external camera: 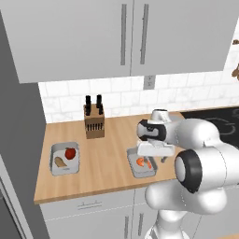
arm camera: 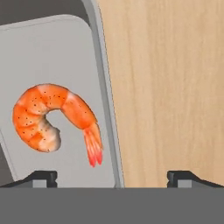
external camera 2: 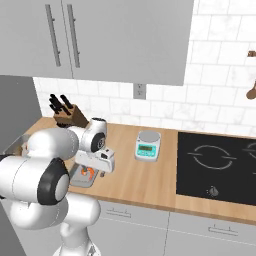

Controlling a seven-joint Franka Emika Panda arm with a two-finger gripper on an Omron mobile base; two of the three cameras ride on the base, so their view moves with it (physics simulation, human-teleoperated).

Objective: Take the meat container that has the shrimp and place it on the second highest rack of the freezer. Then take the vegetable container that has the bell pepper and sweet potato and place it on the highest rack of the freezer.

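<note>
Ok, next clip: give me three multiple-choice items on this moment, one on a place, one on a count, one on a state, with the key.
1. Where does the knife block stand?
A. on the counter by the wall
B. on the stove
C. inside a tray

2. How many shrimp lie in the tray under the claw?
A. none
B. one
C. three

3. How is the claw?
A. shut on the shrimp
B. shut on the tray's rim
C. open, one finger to each side of the rim

Key: 1 A, the block sits on the wood by the tiles. 2 B, the hand view shows a single shrimp. 3 C, the fingertips stand wide apart, holding nothing.
</note>
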